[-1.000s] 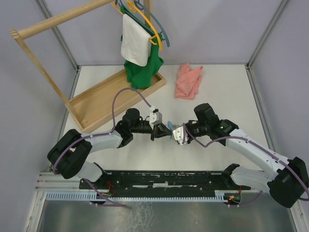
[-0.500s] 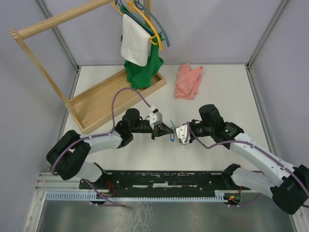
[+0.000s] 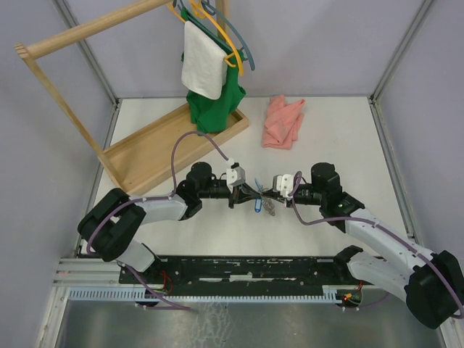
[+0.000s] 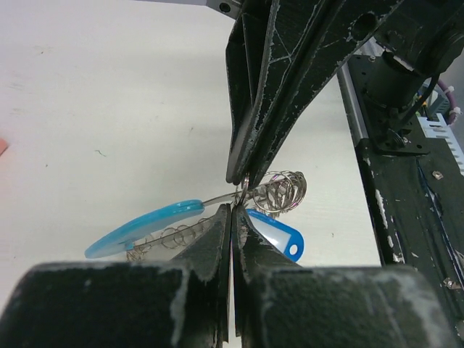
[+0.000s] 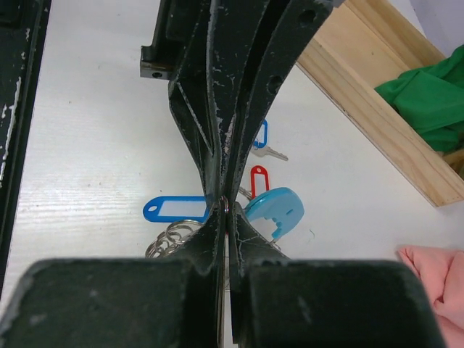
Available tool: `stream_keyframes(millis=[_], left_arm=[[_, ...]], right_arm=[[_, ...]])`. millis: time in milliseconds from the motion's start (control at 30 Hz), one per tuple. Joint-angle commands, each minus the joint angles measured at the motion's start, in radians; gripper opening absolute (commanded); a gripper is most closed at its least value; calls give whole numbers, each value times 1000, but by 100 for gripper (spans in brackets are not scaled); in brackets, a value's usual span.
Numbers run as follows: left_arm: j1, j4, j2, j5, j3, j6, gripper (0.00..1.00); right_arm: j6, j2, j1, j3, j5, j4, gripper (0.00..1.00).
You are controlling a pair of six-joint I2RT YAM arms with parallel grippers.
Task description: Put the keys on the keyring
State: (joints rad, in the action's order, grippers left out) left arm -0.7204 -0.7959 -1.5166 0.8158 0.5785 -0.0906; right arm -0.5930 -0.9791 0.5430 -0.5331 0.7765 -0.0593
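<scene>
The keyring's blue curved section (image 4: 141, 226) and its coiled silver rings (image 4: 281, 192) are held above the white table between my two grippers; it also shows in the top view (image 3: 258, 207). My left gripper (image 4: 233, 209) is shut on the keyring's thin wire. My right gripper (image 5: 226, 208) faces it tip to tip and is shut on a thin metal loop of the keyring. A blue-tagged key (image 5: 174, 209), a red-tagged key (image 5: 259, 179) and a second blue-tagged key (image 5: 261, 138) hang from the keyring right by the tips.
A pink cloth (image 3: 283, 122) lies at the back of the table. A wooden rack (image 3: 170, 141) with a green garment (image 3: 212, 101), a white towel (image 3: 202, 65) and hangers stands at the back left. A black rail (image 3: 246, 265) runs along the near edge.
My right wrist has turned, with the camera mount now on top. The left arm has hardly moved. The keyring stays between the tips.
</scene>
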Motion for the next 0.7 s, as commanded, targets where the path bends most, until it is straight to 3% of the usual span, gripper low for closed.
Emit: stream_keyframes(millis=[0, 200, 367, 667], left_arm=[[1, -6, -12, 9, 15, -4, 3], [1, 63, 43, -18, 22, -45, 3], [1, 121, 84, -32, 37, -71, 3], [-4, 137, 89, -27, 56, -71, 3]], right_arm=[[135, 25, -20, -2, 38, -277, 1], [-70, 50, -23, -80, -2, 43, 5], [-236, 43, -22, -163, -37, 304, 22], [-296, 71, -23, -225, -66, 468, 35]])
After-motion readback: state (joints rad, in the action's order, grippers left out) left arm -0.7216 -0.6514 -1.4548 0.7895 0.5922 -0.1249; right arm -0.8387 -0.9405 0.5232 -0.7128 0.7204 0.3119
